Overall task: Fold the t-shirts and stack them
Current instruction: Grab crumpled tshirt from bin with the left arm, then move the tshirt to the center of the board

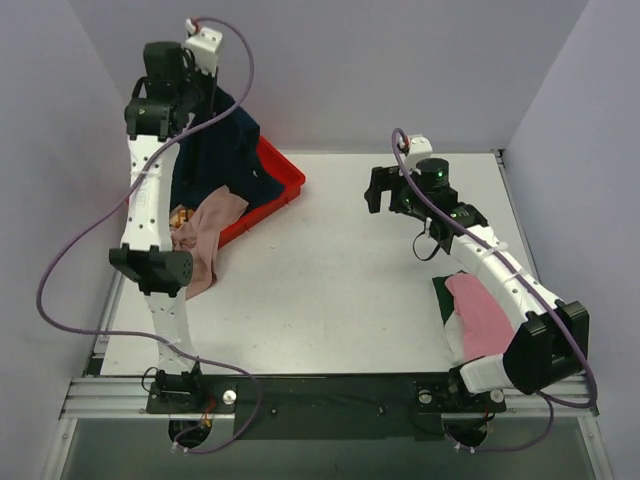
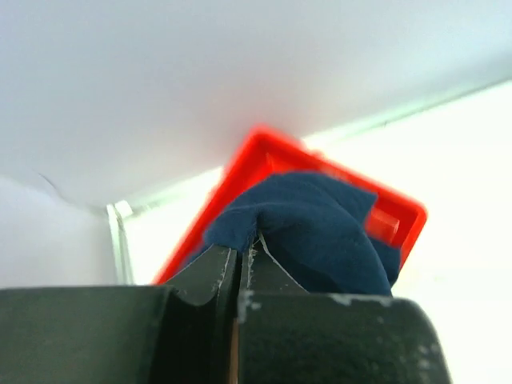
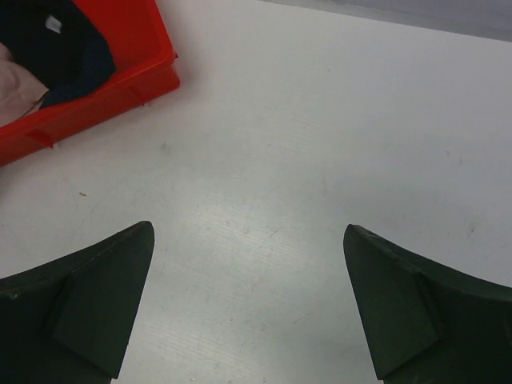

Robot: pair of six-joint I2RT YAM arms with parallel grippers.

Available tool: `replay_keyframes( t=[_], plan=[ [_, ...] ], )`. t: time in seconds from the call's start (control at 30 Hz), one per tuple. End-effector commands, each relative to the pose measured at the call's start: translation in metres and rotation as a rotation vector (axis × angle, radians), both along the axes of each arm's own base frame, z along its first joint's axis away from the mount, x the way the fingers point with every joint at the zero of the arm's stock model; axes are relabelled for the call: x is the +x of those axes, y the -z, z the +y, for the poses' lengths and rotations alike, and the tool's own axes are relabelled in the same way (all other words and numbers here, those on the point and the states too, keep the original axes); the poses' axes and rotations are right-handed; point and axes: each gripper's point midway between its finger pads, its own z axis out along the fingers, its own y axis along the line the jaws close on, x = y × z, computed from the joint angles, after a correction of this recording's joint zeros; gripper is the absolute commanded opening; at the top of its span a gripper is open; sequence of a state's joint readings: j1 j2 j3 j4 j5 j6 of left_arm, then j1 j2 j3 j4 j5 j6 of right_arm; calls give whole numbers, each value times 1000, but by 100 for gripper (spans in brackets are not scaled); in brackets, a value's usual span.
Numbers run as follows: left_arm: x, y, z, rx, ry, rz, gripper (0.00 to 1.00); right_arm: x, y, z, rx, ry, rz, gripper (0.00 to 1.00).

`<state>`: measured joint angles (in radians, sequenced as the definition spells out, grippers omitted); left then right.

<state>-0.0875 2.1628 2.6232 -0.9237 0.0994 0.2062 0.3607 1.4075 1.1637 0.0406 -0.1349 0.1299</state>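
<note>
My left gripper is raised over the back left corner, shut on a fold of the dark navy t-shirt. The shirt hangs from it down into the red tray. In the left wrist view the fingertips pinch the navy cloth above the tray. The dusty beige-pink t-shirt lies crumpled over the tray's near left edge. The bright pink t-shirt lies folded at the near right, partly under my right arm. My right gripper is open and empty above the bare table.
A dark green patch shows under the pink shirt's left edge. A small orange-brown item sits beside the beige shirt. The right wrist view shows the tray's corner with navy cloth inside. Walls close the back and sides.
</note>
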Motion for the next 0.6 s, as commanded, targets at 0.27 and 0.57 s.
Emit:
replay_keyframes(
  t=[0.27, 0.57],
  plan=[
    [-271, -300, -121, 52, 370, -775, 0, -50, -96, 14, 137, -124, -263, 100],
    [-292, -269, -190, 93, 501, -688, 0, -98, -101, 14, 66, -302, -287, 100]
  ],
)
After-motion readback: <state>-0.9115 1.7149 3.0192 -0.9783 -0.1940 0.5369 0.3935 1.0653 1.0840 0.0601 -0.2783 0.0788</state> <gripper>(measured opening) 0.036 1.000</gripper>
